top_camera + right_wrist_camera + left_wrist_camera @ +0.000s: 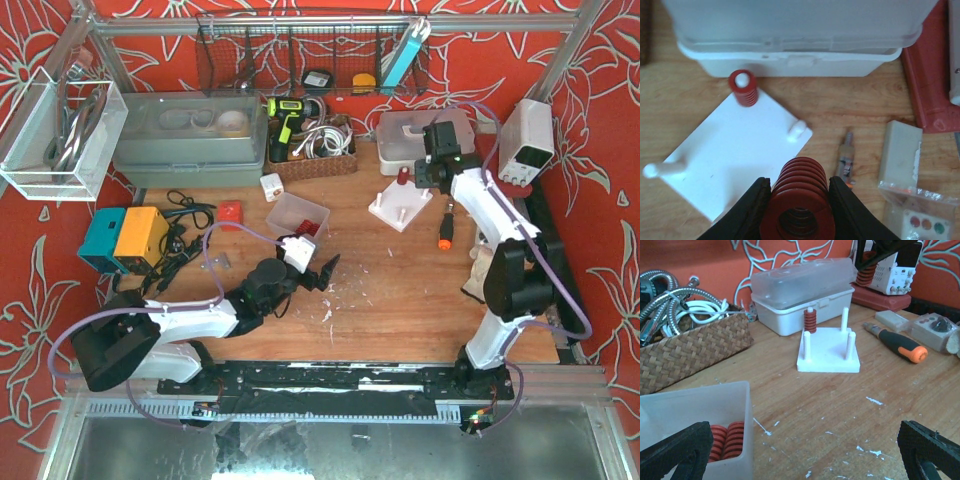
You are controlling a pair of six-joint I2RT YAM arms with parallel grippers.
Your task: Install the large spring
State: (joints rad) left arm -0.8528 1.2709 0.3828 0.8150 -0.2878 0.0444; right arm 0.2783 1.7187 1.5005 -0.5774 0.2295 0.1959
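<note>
Closest to our right wrist camera sits the large spring [799, 182], clenched in the right gripper [799, 207] and hanging above the near edge of the white peg base [735, 150]. We judge the risk lies in the lowering: the coil hides whatever stands under it, so we could come down off-axis, catch a peg's tip on the wire, and tip or push the base, which looks merely laid on the surface, not fastened. The coils are round, so a slanted push could also roll the spring out of the grip. One free peg [797, 129] stands just beyond the spring, and a small spring [743, 89] sits on the far peg; a screwdriver [845, 160] lies close on the right, where a dropped spring could bounce. Our left gripper [802, 455] is spread wide and holds nothing, raised beside a bin of spare springs [695, 430], well apart from the base

The surface [840, 405] is scratched wood flecked with white chips. A lidded white box [790, 45] stands just beyond the base, a wicker basket [690, 347] of hoses to the far left, and a red wall with white flowers [480, 60] closes the far side
</note>
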